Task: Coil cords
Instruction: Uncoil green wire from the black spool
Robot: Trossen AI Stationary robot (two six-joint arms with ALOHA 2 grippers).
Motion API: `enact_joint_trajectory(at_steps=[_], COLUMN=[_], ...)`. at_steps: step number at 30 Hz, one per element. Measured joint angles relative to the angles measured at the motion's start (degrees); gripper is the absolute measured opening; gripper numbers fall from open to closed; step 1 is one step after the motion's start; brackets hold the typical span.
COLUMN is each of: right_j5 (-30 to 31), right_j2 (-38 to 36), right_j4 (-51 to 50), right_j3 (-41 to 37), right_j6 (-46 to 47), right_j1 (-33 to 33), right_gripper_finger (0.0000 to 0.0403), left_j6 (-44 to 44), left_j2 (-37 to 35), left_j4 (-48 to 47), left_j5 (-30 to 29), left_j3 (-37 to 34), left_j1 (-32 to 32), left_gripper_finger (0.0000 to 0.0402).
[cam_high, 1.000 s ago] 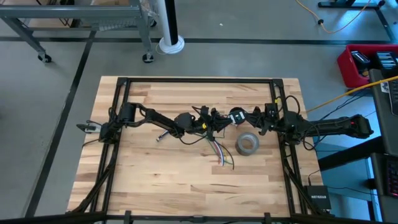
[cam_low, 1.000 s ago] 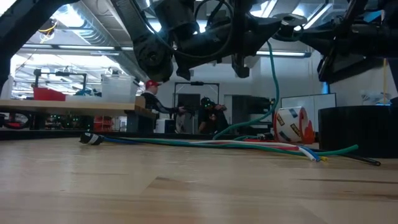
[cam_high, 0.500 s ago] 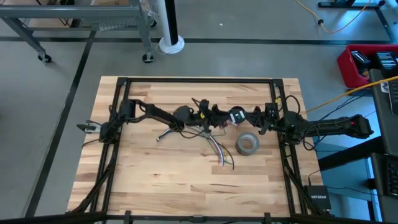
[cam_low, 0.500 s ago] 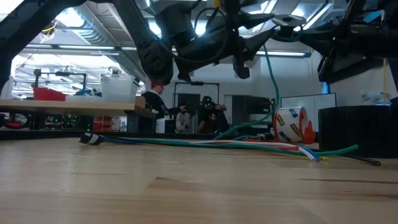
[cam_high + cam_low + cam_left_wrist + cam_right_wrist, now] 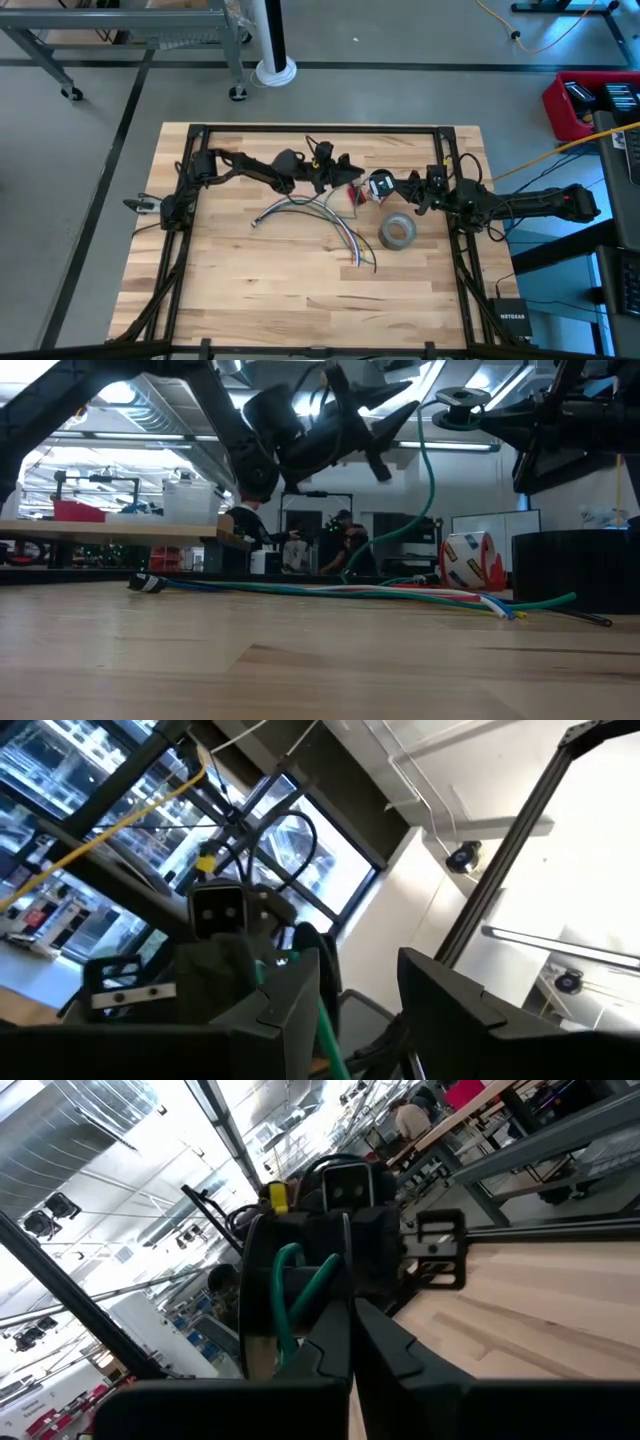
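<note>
The right gripper, pressed together, pinches a black spool with the green wire on it above the table. The left gripper hangs spread beside it, holding nothing. The bundle lies below. Judged step: mid-coil; next, the left gripper must regrasp the wire.

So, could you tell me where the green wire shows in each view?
High: too thin to pick out.
Low: green wire rises right of centre, from the table to the right gripper.
Left wrist: bottom centre.
Right wrist: loop left of centre.
Landmark: right gripper, holding its spool.
</note>
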Motion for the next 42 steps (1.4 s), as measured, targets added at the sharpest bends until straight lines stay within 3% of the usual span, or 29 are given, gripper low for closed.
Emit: enact_joint_trajectory(at_steps=[7, 12, 20, 25, 33, 36, 40, 42], right_j5=[1.13, 3.63, 4.50, 4.52, 4.62, 5.30, 6.42, 6.47], right_j2=[0.00, 0.00, -0.02, 0.00, -2.53, -4.04, -4.55, -4.48], right_j4=[-0.02, -0.43, -3.12, -6.49, -7.36, -8.11, -9.16, -9.72], right_j3=[0.00, 0.00, 0.00, 0.00, 0.00, 0.00, 0.00, 0.00], right_j6=[-0.02, 0.00, 0.62, 1.97, 1.60, 1.51, 1.44, 1.45], right_j1=[0.00, -0.01, 0.00, 0.01, -0.01, 0.01, -0.01, -0.01], right_gripper_finger=[0.0002, 0.0002, 0.0002, 0.0002, 0.0002, 0.0002, 0.0002, 0.0002], left_j6=[-3.64, -1.41, 10.30, 11.14, 14.56, 19.22, 27.32, 30.82], left_j2=[0.00, -0.02, -0.04, -0.34, -11.50, -19.11, -27.82, -29.16], left_j4=[-0.94, -2.09, -20.91, -21.61, -27.94, -34.47, -47.84, -49.75], left_j5=[7.47, 7.81, 5.42, 5.78, 6.29, 1.98, -9.04, -14.69], left_j3=[0.00, 0.00, 0.00, -0.03, -9.80, -15.07, -18.96, -19.21], left_j1=[2.52, 2.53, 2.57, 2.95, 7.41, 7.48, 3.30, 0.29], left_gripper_finger=[0.0129, 0.0129, 0.0129, 0.0129, 0.0129, 0.0129, 0.0129, 0.0129])
